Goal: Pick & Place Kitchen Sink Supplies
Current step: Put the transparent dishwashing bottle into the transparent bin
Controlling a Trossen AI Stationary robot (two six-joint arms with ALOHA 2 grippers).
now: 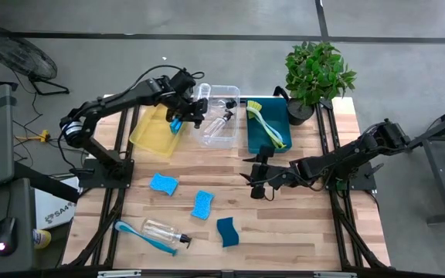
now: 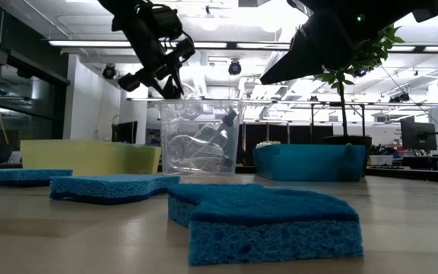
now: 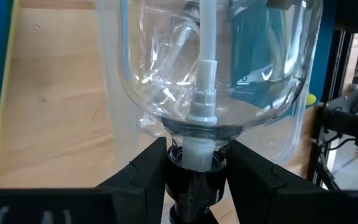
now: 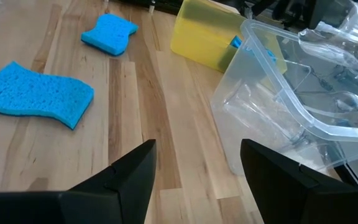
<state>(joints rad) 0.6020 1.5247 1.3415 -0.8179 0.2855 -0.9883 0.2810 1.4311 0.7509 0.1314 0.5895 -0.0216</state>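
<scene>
The left claw (image 1: 194,108) is clenched on the neck of a clear pump bottle (image 3: 210,68), held above the clear bin (image 1: 221,116) at the far edge of the bench (image 1: 300,224). The right claw (image 1: 259,179) is released and holds nothing, hovering over the middle of the bench, just in front of the teal bin (image 1: 267,127).

Step in hand, as judged: depositing the bottle in the clear bin. Recommended procedure:
- Centre the bottle over the bin opening, clear of the rim.
- Lower until the bottle body is inside the walls, then release. Two bottles (image 1: 221,121) already lie in the bin, so expect the new one to settle against them.
- Withdraw straight up to avoid tipping the light bin.

Remaining items on the bench: three blue sponges (image 1: 164,184) (image 1: 202,205) (image 1: 227,231), one clear bottle (image 1: 163,231) and a blue dish brush (image 1: 141,234) near the near-left corner. A yellow-green brush (image 1: 264,123) lies in the teal bin. The yellow bin (image 1: 153,133) holds something blue; what it is cannot be told.

View differences:
- Only the left wrist view shows the grip itself, with both fingers (image 3: 145,171) closed on the bottle collar.
- Only the high view shows the blue dish brush.
- The right wrist view confirms the gap between the right fingers (image 4: 129,171)
</scene>
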